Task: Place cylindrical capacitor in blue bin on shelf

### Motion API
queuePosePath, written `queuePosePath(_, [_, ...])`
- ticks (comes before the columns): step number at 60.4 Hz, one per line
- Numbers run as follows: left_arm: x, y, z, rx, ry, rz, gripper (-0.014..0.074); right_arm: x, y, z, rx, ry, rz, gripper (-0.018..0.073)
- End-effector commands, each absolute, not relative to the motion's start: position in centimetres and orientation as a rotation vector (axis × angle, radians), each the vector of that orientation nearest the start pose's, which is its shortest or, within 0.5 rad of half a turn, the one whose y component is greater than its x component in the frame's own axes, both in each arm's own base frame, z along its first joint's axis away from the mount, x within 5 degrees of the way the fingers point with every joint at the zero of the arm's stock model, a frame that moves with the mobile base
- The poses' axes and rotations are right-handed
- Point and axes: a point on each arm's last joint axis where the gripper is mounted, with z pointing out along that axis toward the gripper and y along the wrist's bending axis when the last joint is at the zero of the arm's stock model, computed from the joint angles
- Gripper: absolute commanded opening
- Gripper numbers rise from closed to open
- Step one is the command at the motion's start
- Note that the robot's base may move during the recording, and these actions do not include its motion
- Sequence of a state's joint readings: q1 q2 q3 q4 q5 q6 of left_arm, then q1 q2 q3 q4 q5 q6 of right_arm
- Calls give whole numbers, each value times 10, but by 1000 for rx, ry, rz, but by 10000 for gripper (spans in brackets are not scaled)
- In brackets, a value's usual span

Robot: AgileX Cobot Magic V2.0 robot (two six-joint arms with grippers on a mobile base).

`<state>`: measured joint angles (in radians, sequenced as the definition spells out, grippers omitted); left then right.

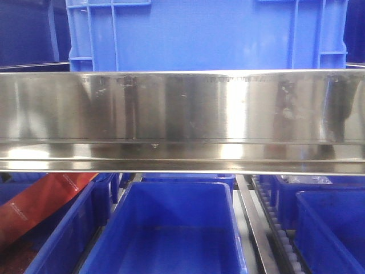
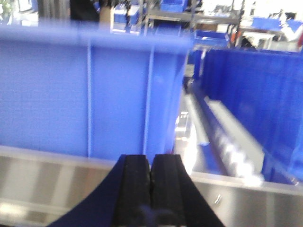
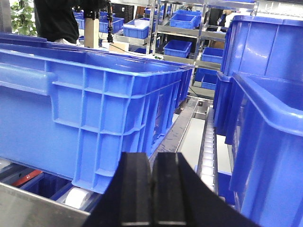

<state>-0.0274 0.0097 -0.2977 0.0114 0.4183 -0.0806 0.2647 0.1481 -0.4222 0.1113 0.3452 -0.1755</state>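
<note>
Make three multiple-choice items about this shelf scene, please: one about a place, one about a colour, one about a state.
1. In the front view, where is the empty blue bin?
A. Below the steel beam
B. On top of the beam
C. Outside the shelf

2. What colour is the flat object at lower left in the front view?
A. Green
B. Red-orange
C. White

3. How are the fingers of the left end effector and the right end effector?
A. Both wide open
B. Only the right is closed
C. Both closed

Key: 1 A, the bin sits under the mirror-like beam; 2 B, it looks red-orange against the blue bins; 3 C, each wrist view shows black fingers pressed together with nothing visible between them.
</note>
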Motion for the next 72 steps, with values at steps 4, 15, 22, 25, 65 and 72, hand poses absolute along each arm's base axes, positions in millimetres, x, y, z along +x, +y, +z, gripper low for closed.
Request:
queuePosePath(4, [48,-1,234,-43,1628,-74,-111,42,14,315,-288,1504,167,-162])
queuePosePath(15, [56,-1,209,-38,1526,-76,-111,42,14,315,-288,1504,167,-162])
queuePosePath(22, [56,-1,208,-3,1546,-34,-111,42,14,315,-288,1504,167,-162])
queuePosePath(25, [56,-1,207,-2,1549,-32,-111,42,14,315,-288,1504,167,-162])
queuePosePath(65, [56,-5,206,54,1563,-89,-111,42,14,315,-288,1504,167,-162])
queuePosePath(72, [56,-5,206,54,1563,-89,-111,42,14,315,-288,1504,167,-162])
